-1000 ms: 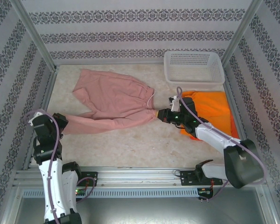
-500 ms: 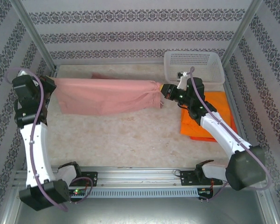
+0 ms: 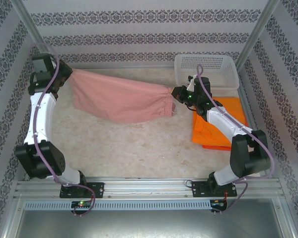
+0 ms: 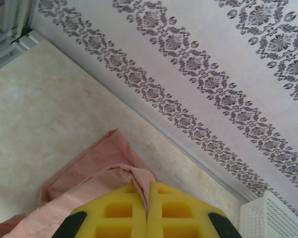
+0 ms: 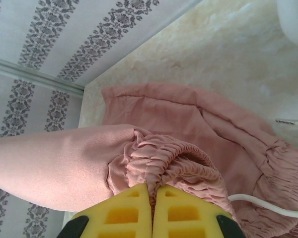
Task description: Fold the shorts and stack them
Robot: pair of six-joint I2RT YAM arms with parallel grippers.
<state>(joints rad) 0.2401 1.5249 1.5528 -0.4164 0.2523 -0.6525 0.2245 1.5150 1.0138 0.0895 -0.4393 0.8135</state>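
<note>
Nearest, on the desk [image 3: 139, 144] just in front of the basket [image 3: 223, 83], the orange shorts [image 3: 221, 126] lie folded in a flat pile, probably the base of the stack. Beyond them, at the basket's near left corner, the right claw [image 3: 175, 92] is clenched on the gathered waistband of the pink shorts [image 3: 121, 101]. Well to the basket's left, the left claw [image 3: 69, 77] pinches the opposite end. The cloth sags stretched between them, apparently lifted to pull it flat for folding. A white drawstring [image 5: 268, 206] dangles loose.
</note>
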